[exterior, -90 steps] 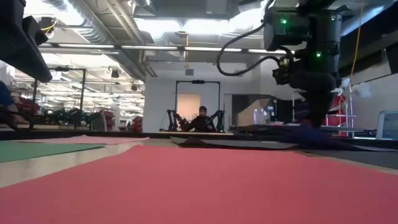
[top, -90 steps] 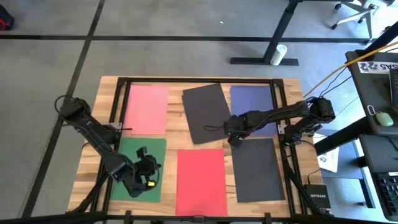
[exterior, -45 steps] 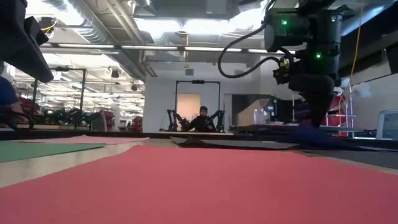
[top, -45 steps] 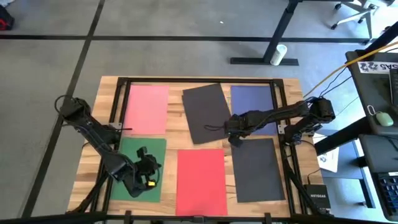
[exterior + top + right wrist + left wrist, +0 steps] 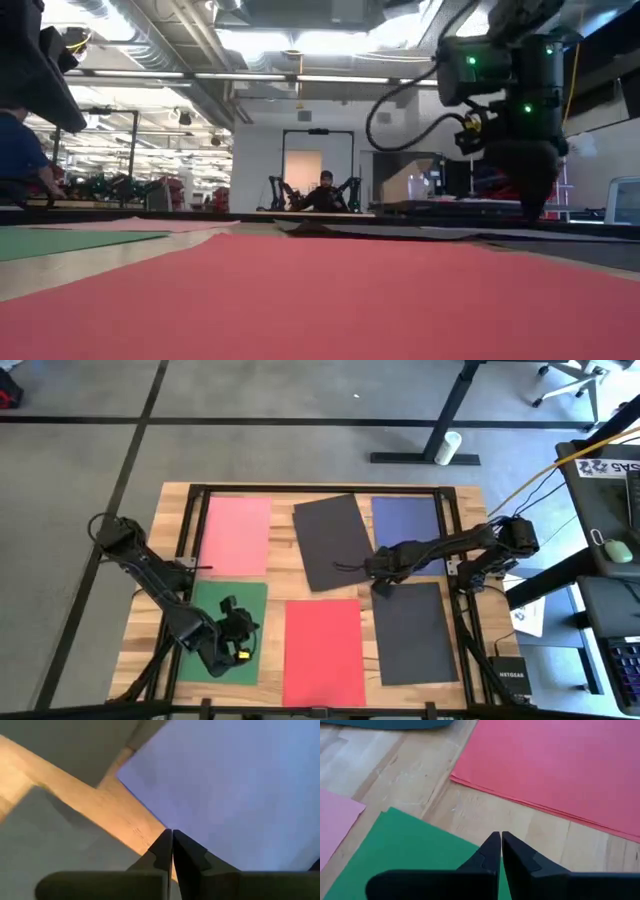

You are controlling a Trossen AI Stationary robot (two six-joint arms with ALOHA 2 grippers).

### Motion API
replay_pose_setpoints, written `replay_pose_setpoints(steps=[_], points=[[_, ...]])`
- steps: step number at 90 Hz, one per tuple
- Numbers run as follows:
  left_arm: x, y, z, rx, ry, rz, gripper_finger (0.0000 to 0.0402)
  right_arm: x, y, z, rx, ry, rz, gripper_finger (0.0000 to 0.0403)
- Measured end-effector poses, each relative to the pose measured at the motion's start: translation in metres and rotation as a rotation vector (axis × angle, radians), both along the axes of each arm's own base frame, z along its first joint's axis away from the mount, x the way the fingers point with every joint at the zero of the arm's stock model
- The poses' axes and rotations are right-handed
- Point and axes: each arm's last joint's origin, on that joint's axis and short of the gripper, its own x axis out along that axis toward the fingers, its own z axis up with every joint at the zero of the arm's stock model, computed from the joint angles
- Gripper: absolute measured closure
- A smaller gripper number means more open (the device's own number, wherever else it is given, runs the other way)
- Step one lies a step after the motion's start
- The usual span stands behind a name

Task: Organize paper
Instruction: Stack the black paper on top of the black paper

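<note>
Looking at the paper, we saw six sheets flat on the wooden table (image 5: 155, 570): pink sheet (image 5: 237, 535), tilted dark sheet (image 5: 335, 540) and navy sheet (image 5: 407, 525) at the back, green sheet (image 5: 222, 630), red sheet (image 5: 323, 650) and dark grey sheet (image 5: 415, 635) in front. Our right gripper (image 5: 380, 582) was closed on nothing, low by the navy corner. Our left gripper (image 5: 240, 628) waited over the green sheet, also closed and empty. We thought a thin sheet could slip or crumple when pushed.
</note>
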Motion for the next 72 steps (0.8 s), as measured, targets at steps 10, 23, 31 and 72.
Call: replay_pose_setpoints(steps=[10,23,31,72], points=[[0.0,0.0,0.0,0.0,0.0,0.0,0.0402,0.002,0.0,-0.001,0.007,-0.021,-0.004,0.0381],[0.0,0.0,0.0,-0.001,0.0,0.001,0.0402,0.004,0.0,-0.001,0.009,-0.037,0.017,0.0351],[0.0,0.0,0.0,0.0,0.0,0.001,0.0402,0.006,0.0,0.0,0.009,-0.055,0.024,0.0336],[0.0,0.001,0.0,0.001,0.001,0.003,0.0402,0.055,-0.002,0.004,-0.034,-0.394,0.289,0.0397]])
